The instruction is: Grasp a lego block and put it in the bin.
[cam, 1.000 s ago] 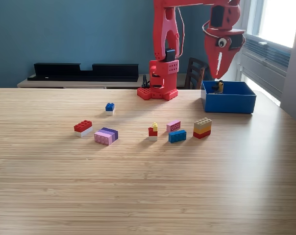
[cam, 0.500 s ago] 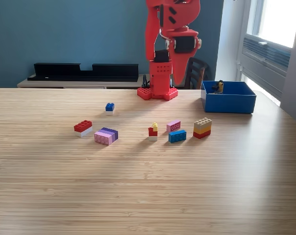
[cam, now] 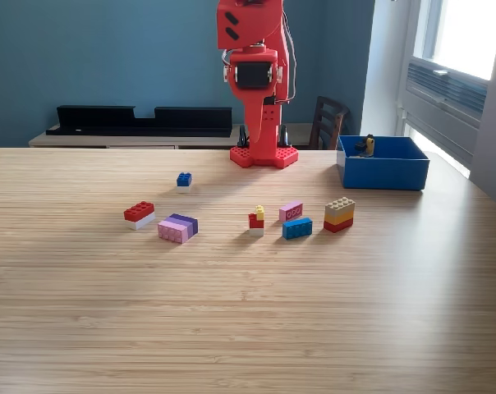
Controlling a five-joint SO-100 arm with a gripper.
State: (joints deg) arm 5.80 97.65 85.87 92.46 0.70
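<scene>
Exterior view showed the arm [cam: 252,74] folded upright, its tool in view, shut. Best next: spread wide, descend squarely over one lone block [cam: 184,179], avoiding neighbours, then carry to the bin [cam: 383,171].

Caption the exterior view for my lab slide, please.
Red arm raised at the table's far edge, gripper in frame; seven lego pieces scattered, blue bin at view's right.

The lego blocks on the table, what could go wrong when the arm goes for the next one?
1. The pink block and blue block touch, with the red-and-yellow piece close by, so a grasp there may knock a neighbour.
2. The bin already holds a piece by its back wall; a drop there could bounce.
</scene>
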